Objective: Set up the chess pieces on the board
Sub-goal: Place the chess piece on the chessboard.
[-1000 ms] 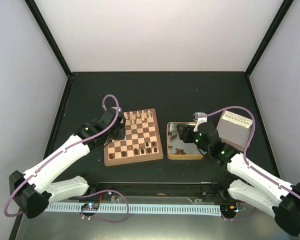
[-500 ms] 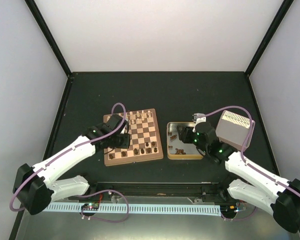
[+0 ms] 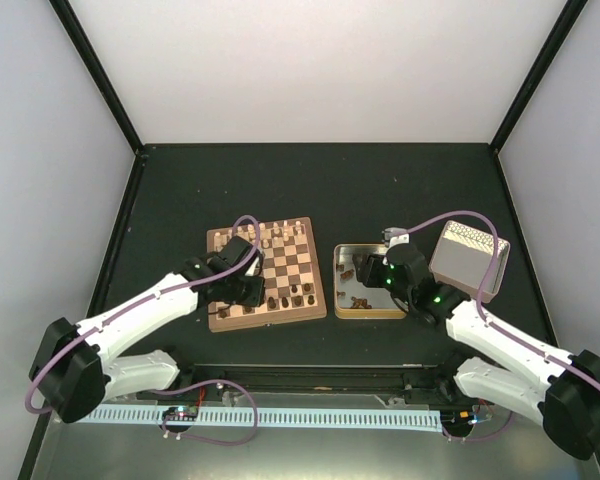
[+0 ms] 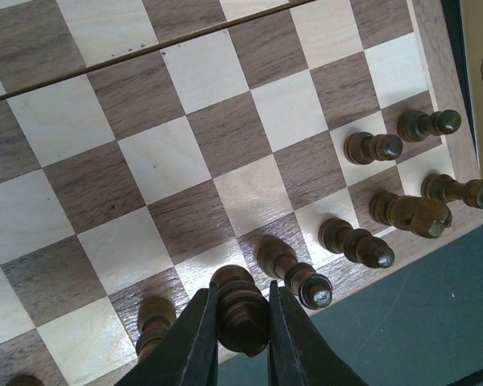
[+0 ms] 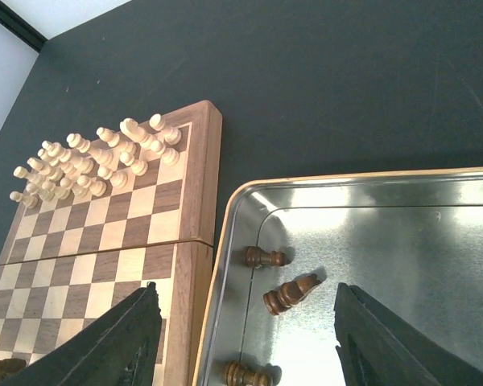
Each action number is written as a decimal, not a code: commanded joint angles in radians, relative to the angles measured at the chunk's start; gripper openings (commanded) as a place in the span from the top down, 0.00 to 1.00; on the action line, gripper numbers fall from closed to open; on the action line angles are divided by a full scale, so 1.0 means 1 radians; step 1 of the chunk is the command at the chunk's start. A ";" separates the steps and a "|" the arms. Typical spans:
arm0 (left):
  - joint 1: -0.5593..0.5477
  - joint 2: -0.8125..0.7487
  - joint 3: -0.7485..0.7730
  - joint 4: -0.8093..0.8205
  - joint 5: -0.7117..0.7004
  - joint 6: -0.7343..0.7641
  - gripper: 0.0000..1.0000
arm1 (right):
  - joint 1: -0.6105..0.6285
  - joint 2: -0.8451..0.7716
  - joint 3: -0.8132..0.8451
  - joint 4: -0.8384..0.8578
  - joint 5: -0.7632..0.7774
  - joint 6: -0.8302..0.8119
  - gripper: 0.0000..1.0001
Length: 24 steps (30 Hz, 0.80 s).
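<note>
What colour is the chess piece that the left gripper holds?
Dark brown; the chess piece in the left gripper shows best in the left wrist view.

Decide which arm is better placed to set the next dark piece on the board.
Left: the left gripper is shut on a dark chess piece at the board edge; the right gripper hangs open above the metal tin.

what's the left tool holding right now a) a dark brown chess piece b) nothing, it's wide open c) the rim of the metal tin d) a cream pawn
a: in the left wrist view the left tool is pinched shut on a dark brown chess piece near the edge of the board.
</note>
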 commanded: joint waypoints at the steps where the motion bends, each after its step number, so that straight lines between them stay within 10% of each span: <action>1: -0.012 0.019 -0.006 0.020 0.002 0.019 0.96 | -0.001 0.012 0.024 0.011 -0.001 0.011 0.40; 24: -0.032 0.038 -0.028 0.030 -0.031 0.003 0.82 | -0.002 0.033 0.031 0.009 -0.010 0.010 0.40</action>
